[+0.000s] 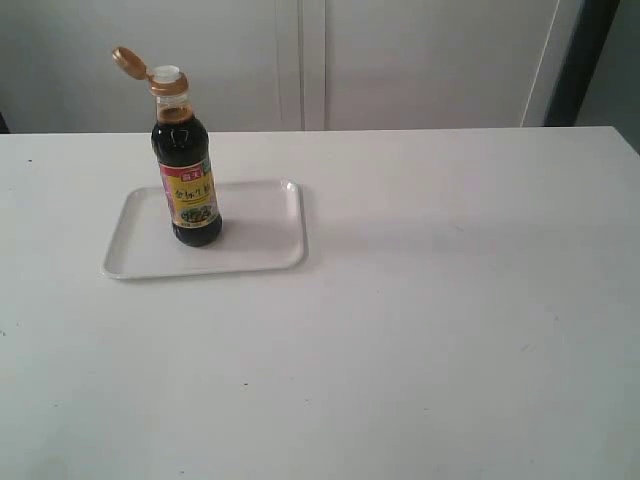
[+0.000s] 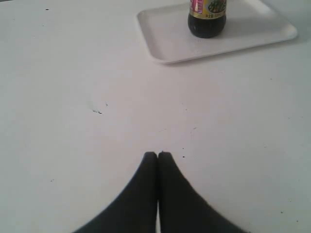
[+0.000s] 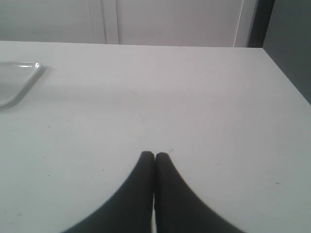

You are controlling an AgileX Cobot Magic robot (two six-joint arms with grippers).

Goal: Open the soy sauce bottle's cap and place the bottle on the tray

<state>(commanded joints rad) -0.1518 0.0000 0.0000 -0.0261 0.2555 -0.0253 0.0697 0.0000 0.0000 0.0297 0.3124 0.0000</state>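
The soy sauce bottle (image 1: 186, 170) stands upright on the white tray (image 1: 250, 245) at the left of the table. Its orange-gold cap (image 1: 128, 62) is flipped open to the left, and the white spout (image 1: 166, 73) shows. In the left wrist view only the bottle's lower part (image 2: 207, 17) shows, standing on the tray (image 2: 243, 34). My left gripper (image 2: 157, 154) is shut over bare table, well short of the tray. My right gripper (image 3: 154, 155) is also shut and empty, with a corner of the tray (image 3: 19, 80) far off to its side. Neither arm appears in the exterior view.
The white table (image 1: 420, 320) stretches wide to the right of the tray. A pale wall with panel seams (image 1: 312, 60) rises behind the table's far edge. A dark gap (image 3: 291, 53) lies beyond the table's right edge.
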